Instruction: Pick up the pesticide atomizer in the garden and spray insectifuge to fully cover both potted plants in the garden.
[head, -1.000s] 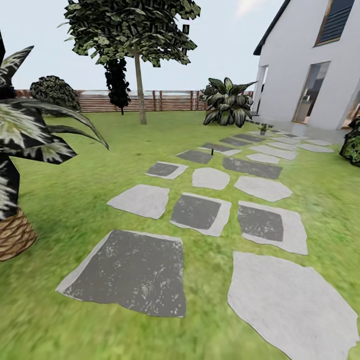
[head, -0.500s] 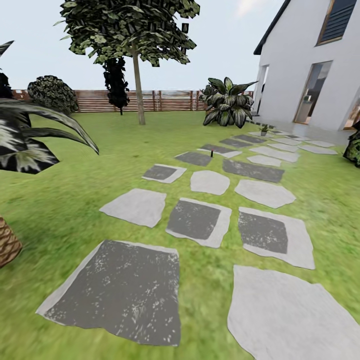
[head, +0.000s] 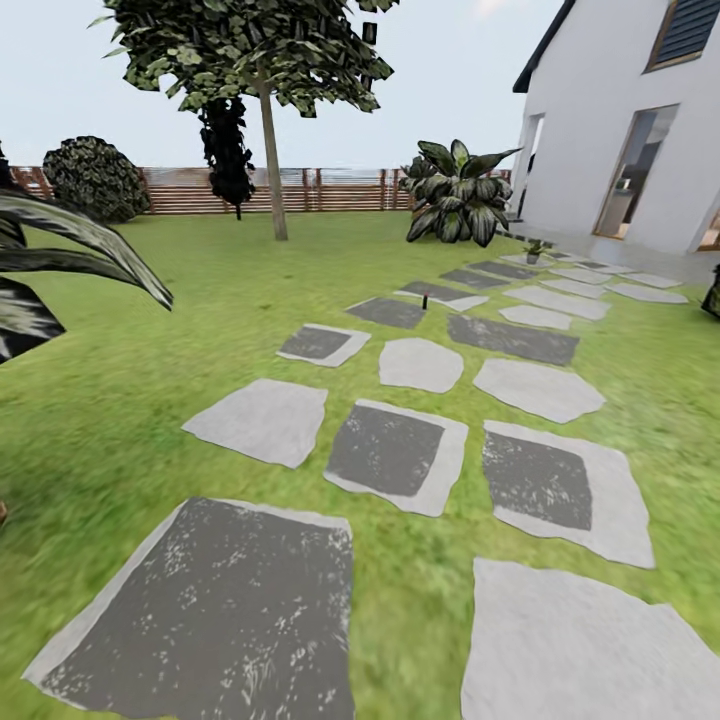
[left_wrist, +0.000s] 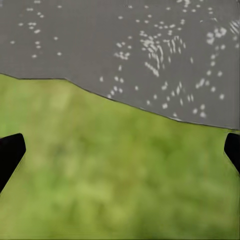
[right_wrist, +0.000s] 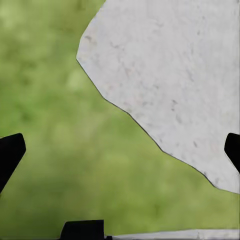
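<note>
stones (head: 395, 450): I see matt, rough grey stone, some dark and speckled
fence (head: 330, 190): brown slatted wood
house wall (head: 600, 110): smooth white

Ahead of me lies the garden: a green lawn (head: 200, 300) crossed by flat grey stepping stones (head: 390, 450), some dark and some pale, running away to the right, with a brown slatted wooden fence (head: 330, 190) at the far edge. Far along the path stands a slim dark upright thing (head: 424, 301), perhaps the atomizer, too small to tell. Beyond it, at the path's end, sits one small green-leaved potted plant (head: 533, 250).
</note>
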